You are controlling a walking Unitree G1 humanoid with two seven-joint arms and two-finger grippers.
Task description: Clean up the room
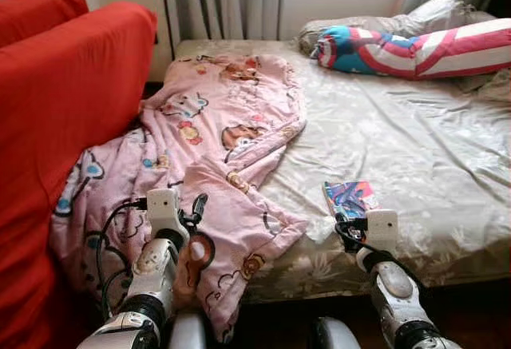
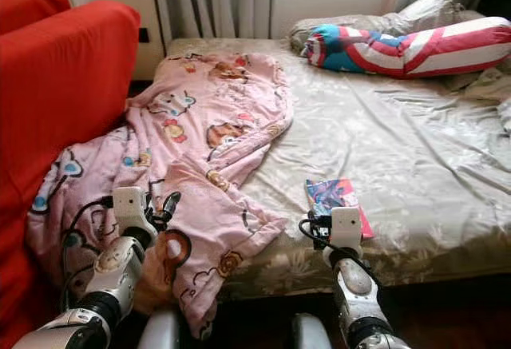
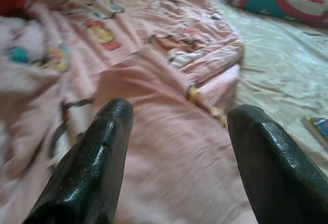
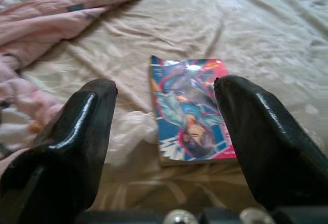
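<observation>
A pink cartoon-print blanket (image 1: 215,141) lies rumpled across the left side of the bed and hangs over its near edge. A colourful book (image 1: 350,198) lies flat near the bed's front edge. My left gripper (image 3: 177,131) is open, hovering well above the blanket's near fold (image 3: 169,152). My right gripper (image 4: 164,111) is open too, its fingers either side of the book (image 4: 189,108) and just short of it. In the head views the left gripper (image 1: 196,209) is above the hanging blanket corner and the right gripper (image 1: 345,228) is at the bed's front edge.
The bed (image 1: 415,149) has a beige floral sheet. A red, white and blue pillow (image 1: 415,49) and a grey pillow (image 1: 431,17) lie at its head. A red sofa (image 1: 64,101) stands close on the left. Curtains (image 1: 223,1) hang behind.
</observation>
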